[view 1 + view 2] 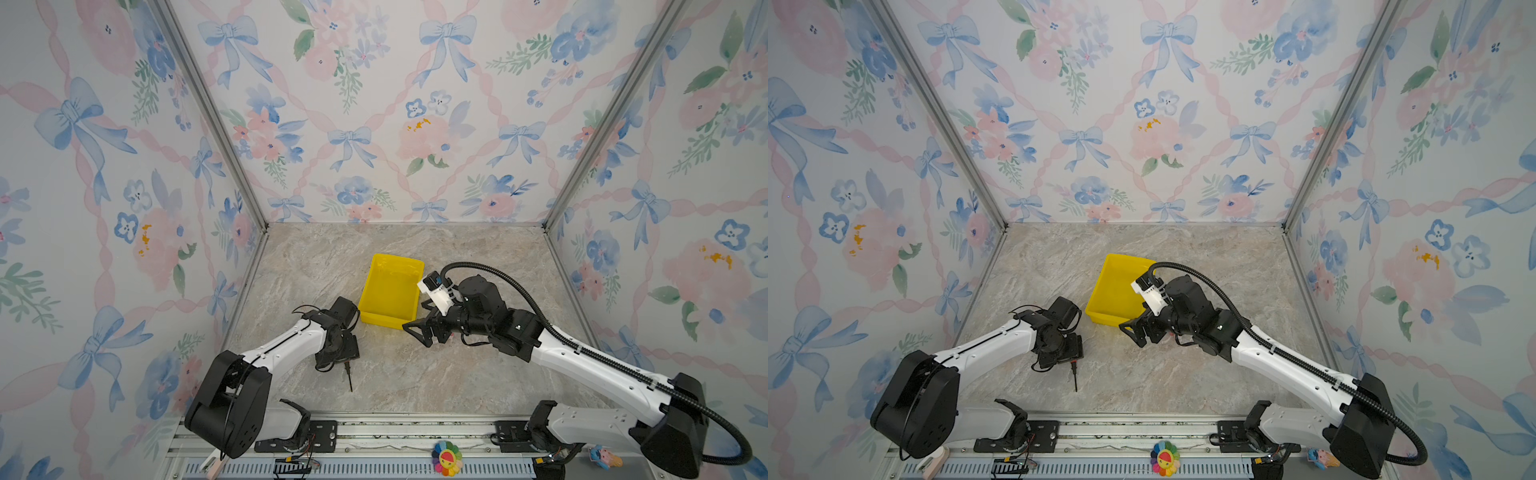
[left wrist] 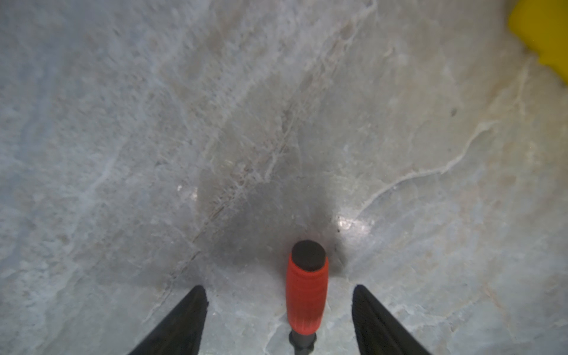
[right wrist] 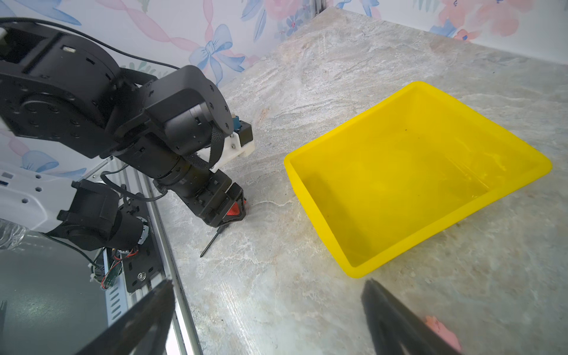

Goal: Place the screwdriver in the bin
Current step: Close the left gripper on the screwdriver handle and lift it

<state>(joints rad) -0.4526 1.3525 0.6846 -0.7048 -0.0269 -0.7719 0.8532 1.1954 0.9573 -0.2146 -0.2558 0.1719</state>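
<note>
Found screwdriver point(image 2: 306, 295) lying flat on table point(image 2: 123, 123), between the fingers of left pincer point(image 2: 278, 287). Handle butt pointed ahead past the tips; shaft ran back under the palm and stuck out behind the pincer body in both top views. Saw table showing on both sides of the handle, so read it as open and gripping nothing yet. Noted handle off-centre, nearer one finger than the other.

Spotted bin point(image 3: 316, 184) ahead of left pincer and off toward the right arm's side, well apart from it and empty. Found right pincer point(image 3: 269, 281) spread wide, holding nothing, near the bin's closest corner. Glimpsed pink item point(image 3: 439, 327) just beside one of its fingers; couldn't tell what.

Handling, as judged:
- Looked light and fully rigid, so no sag or crush worry and no need for much squeeze.
- Ribbed red handle looked grippy; best hold at mid-handle, across the width, as lined up.
- Ruled out the shaft: too thin and smooth, likely to slip or pivot.
- Round handle, so expected some roll or skid when the nearer finger touched first.
- Handle-heavy, so expected the shaft end to droop only a little once lifted.
- Figured a short drop into the bin would do no harm.
</note>
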